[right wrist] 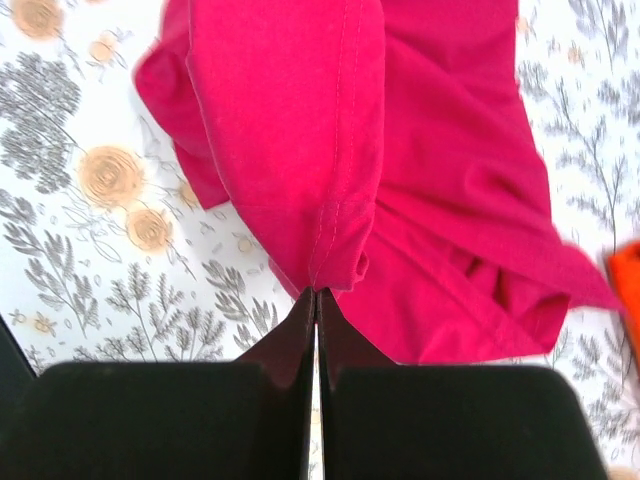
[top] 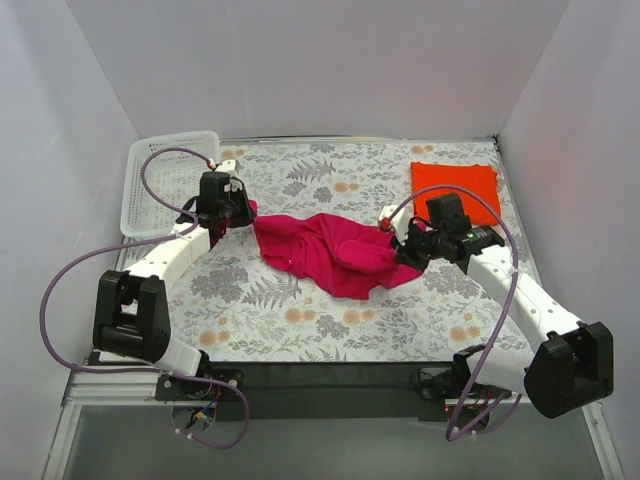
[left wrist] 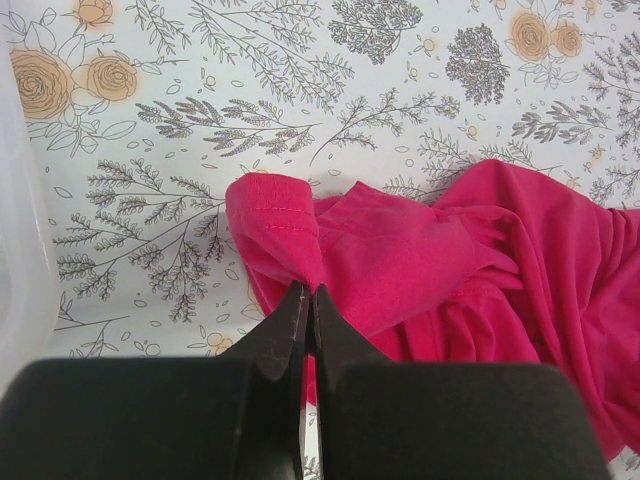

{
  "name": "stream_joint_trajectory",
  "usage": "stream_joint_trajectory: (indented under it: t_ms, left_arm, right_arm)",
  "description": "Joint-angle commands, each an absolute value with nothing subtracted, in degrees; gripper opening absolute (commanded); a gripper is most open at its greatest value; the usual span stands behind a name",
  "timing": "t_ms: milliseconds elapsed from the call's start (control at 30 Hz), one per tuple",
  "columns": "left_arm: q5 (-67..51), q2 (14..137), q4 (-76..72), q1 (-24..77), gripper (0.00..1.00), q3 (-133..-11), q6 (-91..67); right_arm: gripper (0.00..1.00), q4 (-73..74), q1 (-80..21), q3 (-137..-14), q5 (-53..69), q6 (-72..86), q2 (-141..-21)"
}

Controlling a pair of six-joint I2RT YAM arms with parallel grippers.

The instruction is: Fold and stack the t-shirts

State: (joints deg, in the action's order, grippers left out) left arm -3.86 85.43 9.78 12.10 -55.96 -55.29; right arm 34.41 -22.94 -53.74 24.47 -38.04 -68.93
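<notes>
**A:** Top view. Count?

**B:** Two shirts, two grippers, one basket.
- One magenta-pink soft cloth t-shirt [top: 325, 252]: unfolded and crumpled, at frame centre on the floral-print table cover [top: 300, 325].
- One bright orange-red cloth t-shirt [top: 462, 182]: folded to a flat rectangle, upper right. The right arm's wrist overlaps its lower edge.
- One white perforated plastic basket [top: 150, 195]: upper left, beside the left arm.

**A:** Grippers?

**B:** The left gripper [top: 248, 211] is at the magenta shirt's left end and the right gripper [top: 393, 245] is at its right end. The jaws are too small to judge here. Purple cables [top: 60, 290] loop off both arms.

**A:** Left wrist view?

**B:** The black fingers [left wrist: 280, 340] sit at bottom centre. Their tips are pressed together on a stitched hem fold of the magenta shirt. The cloth bunches toward the right of the frame. The basket wall shows as a pale blur at the left edge.

**A:** Right wrist view?

**B:** The black fingers [right wrist: 285, 345] sit at bottom centre, with their tips closed on a gathered seam of the same shirt. The cloth fans toward the top of the frame. A sliver of the orange-red shirt shows at the right edge, touching the magenta cloth.
</notes>
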Motion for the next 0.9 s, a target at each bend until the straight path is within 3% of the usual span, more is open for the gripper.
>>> stream_joint_trajectory:
  t_ms: [0, 367, 433, 467, 567, 700, 867]
  left_arm:
    - [-4.0, 82.8, 8.5, 11.6, 0.00, -55.9, -55.0]
    - [-5.0, 82.8, 8.5, 11.6, 0.00, -55.8, -55.2]
    - [-5.2, 82.8, 8.4, 11.6, 0.00, -55.8, -55.2]
    - [-5.2, 82.8, 8.5, 11.6, 0.00, -55.8, -55.2]
    - [-5.1, 82.6, 8.5, 11.6, 0.00, -55.6, -55.2]
    - [-5.5, 82.7, 8.5, 11.6, 0.00, -55.7, -55.2]
    - [-6.0, 83.1, 8.4, 11.6, 0.00, -55.7, -55.3]
  right_arm:
    - [0.01, 34.0, -20.8, -50.9, 22.9, -37.5, -65.8]
    - [0.01, 41.6, -20.4, -41.5, 33.2, -52.7, -65.4]
    - [0.10, 44.5, -20.6, -41.7, 35.1, -55.5, -67.1]
    - [0.22, 46.0, -20.5, -42.1, 35.1, -56.0, -67.8]
    - [0.39, 46.2, -20.4, -44.6, 32.2, -55.6, -68.7]
    - [0.50, 43.8, -19.5, -49.5, 31.6, -52.2, -68.7]
    - [0.51, 42.5, -20.4, -51.9, 39.1, -47.6, -74.4]
